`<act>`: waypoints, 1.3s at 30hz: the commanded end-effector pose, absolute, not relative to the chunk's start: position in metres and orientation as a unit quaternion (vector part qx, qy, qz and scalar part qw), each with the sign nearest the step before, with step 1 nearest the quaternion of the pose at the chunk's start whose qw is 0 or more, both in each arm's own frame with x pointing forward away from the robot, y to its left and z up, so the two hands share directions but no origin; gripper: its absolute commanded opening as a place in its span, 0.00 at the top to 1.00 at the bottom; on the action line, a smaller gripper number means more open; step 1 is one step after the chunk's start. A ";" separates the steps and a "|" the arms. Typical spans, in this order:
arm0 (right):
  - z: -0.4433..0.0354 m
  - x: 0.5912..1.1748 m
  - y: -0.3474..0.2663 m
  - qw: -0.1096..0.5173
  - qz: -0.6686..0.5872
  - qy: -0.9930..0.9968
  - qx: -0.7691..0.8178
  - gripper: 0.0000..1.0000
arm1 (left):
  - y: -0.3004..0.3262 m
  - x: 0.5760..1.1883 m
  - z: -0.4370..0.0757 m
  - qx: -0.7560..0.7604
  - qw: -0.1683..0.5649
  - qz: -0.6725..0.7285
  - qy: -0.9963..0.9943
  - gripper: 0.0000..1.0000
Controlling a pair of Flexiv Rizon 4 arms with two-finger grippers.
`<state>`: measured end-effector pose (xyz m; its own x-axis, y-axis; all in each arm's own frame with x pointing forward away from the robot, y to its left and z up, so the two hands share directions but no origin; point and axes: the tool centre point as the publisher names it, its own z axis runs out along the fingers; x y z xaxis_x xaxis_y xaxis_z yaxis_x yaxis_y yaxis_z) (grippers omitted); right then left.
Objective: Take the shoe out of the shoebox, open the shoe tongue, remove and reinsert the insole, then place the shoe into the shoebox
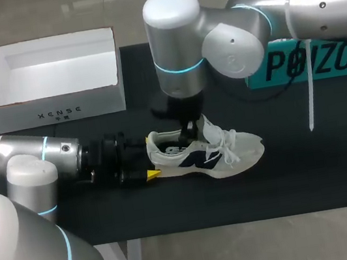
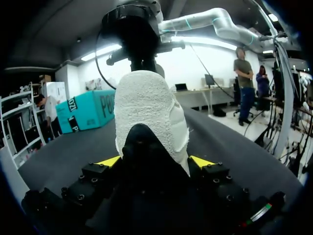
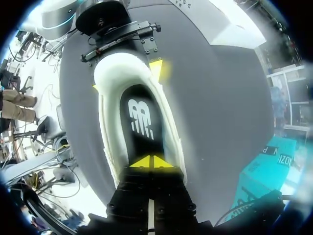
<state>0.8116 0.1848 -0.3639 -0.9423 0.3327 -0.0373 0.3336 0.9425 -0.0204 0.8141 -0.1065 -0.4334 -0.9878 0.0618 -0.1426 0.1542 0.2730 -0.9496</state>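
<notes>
Already out of the box (image 1: 25,110): shoe (image 1: 206,151), upright on the table (image 1: 311,167) just in front of it. Heel clamped from both sides by left claw (image 2: 154,161). Right claw (image 3: 151,161) down in the shoe mouth over the insole (image 3: 139,117), tips pressed together; can't tell if pinching anything. Insole lying flat inside. Probably: take-out done, tongue opened, insole step underway or pending, boxing still left.

The white cardboard shoebox (image 1: 25,110) is open-topped, with a bare strip of black table (image 1: 311,167) between it and the white-and-navy mesh shoe (image 1: 230,151). The right arm (image 1: 176,44) towers over the shoe. The left gripper (image 2: 154,161) clamps the heel from 2 sides; the right gripper (image 3: 152,161), fingertips together, plugs the shoe's mouth.
</notes>
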 end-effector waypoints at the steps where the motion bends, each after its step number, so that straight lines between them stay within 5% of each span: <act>1: -0.368 0.809 0.192 0.016 -0.018 0.986 0.163 1.00 | -0.106 0.814 -0.435 0.068 0.038 -0.599 0.797 1.00; 39: -0.378 0.829 0.185 0.027 -0.060 0.986 0.154 1.00 | -0.106 0.814 -0.435 0.068 0.038 -0.599 0.797 1.00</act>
